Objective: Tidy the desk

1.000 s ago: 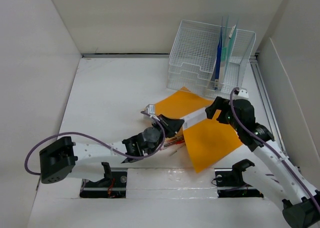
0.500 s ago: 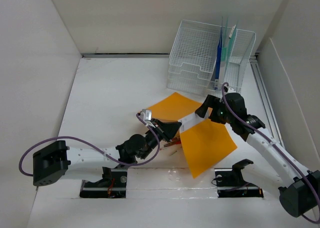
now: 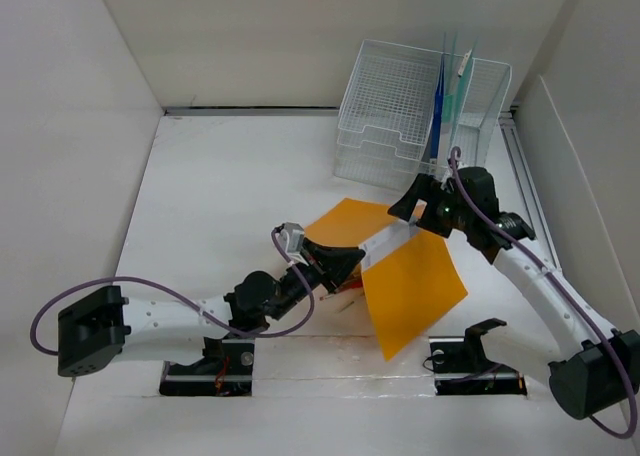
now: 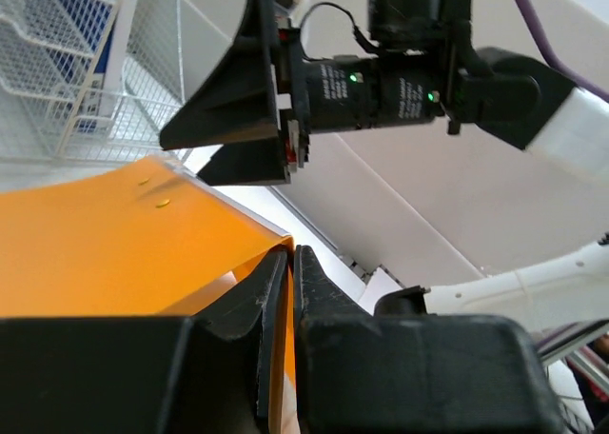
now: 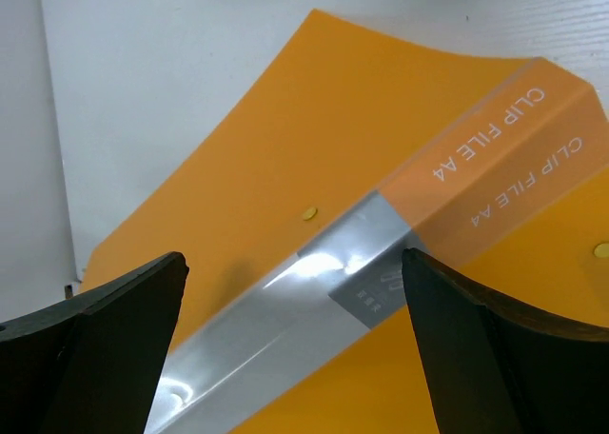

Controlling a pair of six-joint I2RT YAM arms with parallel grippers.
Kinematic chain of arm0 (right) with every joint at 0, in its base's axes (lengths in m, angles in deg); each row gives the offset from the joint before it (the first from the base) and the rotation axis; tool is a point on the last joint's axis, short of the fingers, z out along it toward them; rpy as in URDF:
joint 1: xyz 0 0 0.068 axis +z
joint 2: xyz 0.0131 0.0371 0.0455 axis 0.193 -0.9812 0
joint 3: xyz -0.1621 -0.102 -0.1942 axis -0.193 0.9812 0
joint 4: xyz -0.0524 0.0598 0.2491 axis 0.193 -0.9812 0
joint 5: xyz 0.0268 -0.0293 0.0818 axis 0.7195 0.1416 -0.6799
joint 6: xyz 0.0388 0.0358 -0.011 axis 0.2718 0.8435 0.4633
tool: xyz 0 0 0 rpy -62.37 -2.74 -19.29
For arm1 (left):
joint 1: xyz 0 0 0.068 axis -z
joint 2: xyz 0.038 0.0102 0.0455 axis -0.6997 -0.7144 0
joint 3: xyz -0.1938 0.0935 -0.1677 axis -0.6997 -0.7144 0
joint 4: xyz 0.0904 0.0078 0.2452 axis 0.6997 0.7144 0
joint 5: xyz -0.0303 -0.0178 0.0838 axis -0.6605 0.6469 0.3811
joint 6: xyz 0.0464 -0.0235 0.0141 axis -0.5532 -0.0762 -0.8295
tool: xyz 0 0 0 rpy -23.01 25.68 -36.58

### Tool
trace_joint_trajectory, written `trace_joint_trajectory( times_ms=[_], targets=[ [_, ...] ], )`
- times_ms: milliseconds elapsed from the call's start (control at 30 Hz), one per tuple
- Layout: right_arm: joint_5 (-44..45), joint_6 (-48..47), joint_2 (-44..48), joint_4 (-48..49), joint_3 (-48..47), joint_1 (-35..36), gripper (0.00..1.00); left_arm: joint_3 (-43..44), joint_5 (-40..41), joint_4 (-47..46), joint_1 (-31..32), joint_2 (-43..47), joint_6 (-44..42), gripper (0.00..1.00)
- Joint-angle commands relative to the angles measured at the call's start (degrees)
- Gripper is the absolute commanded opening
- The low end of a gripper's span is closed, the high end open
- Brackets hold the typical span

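My left hand (image 4: 290, 255) keeps the orange clip file (image 3: 415, 276) clamped; my open right hand (image 5: 293, 263) now hovers over its spine, suggesting handover.

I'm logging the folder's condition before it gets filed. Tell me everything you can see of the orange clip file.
The orange clip file looks like a thin, glossy plastic folder, open with both covers spread and its spine raised. A shiny silver strip runs along the spine, whose orange end reads CLIP FILE A4; small round studs dot the covers. The left gripper is shut on the spine's near end; the right gripper, open, straddles the spine's far end.
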Motion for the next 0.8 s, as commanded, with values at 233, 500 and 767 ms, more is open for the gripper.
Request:
trace_joint_trajectory(
  times_ms=[233, 500, 767],
  targets=[
    [-8.8, -2.6, -8.0, -12.9, -10.8, -2.1, 1.00, 1.7, -9.8, -7.3, 0.2, 4.0, -9.6, 0.00],
    [-15.6, -1.9, -10.4, -18.9, -15.0, 1.3, 1.00, 3.1, -11.5, -5.8, 0.2, 3.9, -15.9, 0.00],
    [-19.1, 3.6, -4.5, -18.9, -17.9, 1.9, 1.00, 10.6, -7.1, -5.1, 0.2, -2.3, -19.2, 0.00]
  ],
)
